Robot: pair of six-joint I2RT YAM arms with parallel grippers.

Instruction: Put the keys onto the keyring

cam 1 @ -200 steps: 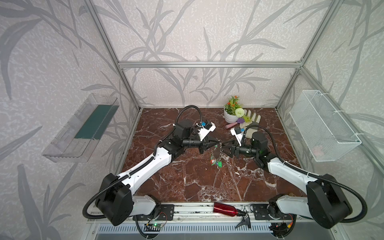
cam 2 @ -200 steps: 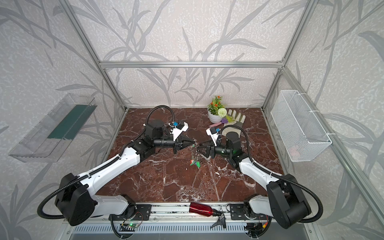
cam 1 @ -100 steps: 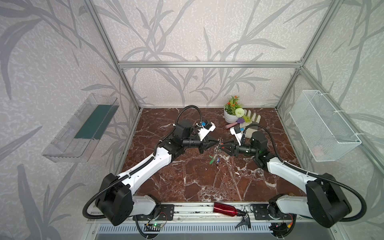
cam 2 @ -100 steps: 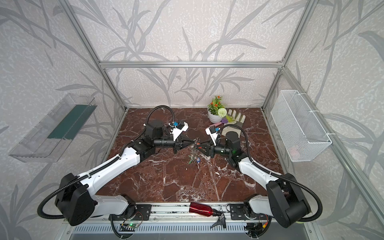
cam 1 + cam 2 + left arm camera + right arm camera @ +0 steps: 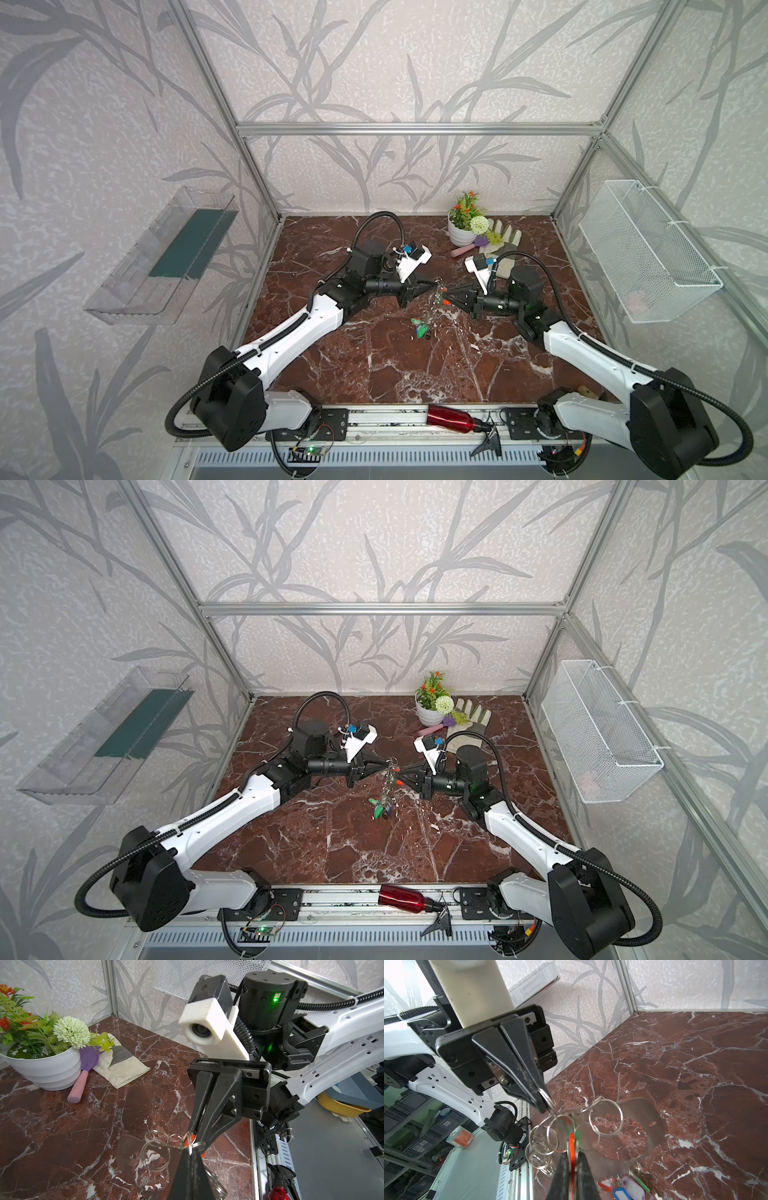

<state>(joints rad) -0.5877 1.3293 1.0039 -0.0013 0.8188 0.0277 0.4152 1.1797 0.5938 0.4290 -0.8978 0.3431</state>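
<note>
The right gripper (image 5: 572,1155) is closed, its jaws clamped on the red-orange key tag (image 5: 572,1140), which is gripped edge-on between the tips. The tag is pushed in among the silver split rings (image 5: 605,1120) at the rim of the keyring (image 5: 652,1126). Whether it is threaded onto a ring cannot be told.

In both top views the left gripper (image 5: 435,285) is found just at 10 o'clock of the right one, tip facing tip. Its jaws are together too, with one split ring pinched at their very end. By that ring the keyring is held up over the middle of the marble table (image 5: 374,365), its grey plate tilted. A bunch of coloured tags (image 5: 420,330) hangs at 7 o'clock of the tips. Whether these touch the marble cannot be told.

Farther out, a white flower pot (image 5: 459,237) and a glove (image 5: 505,239) are set at 1 o'clock. A red bottle (image 5: 451,417) is laid on the front rail at 6 o'clock.
</note>
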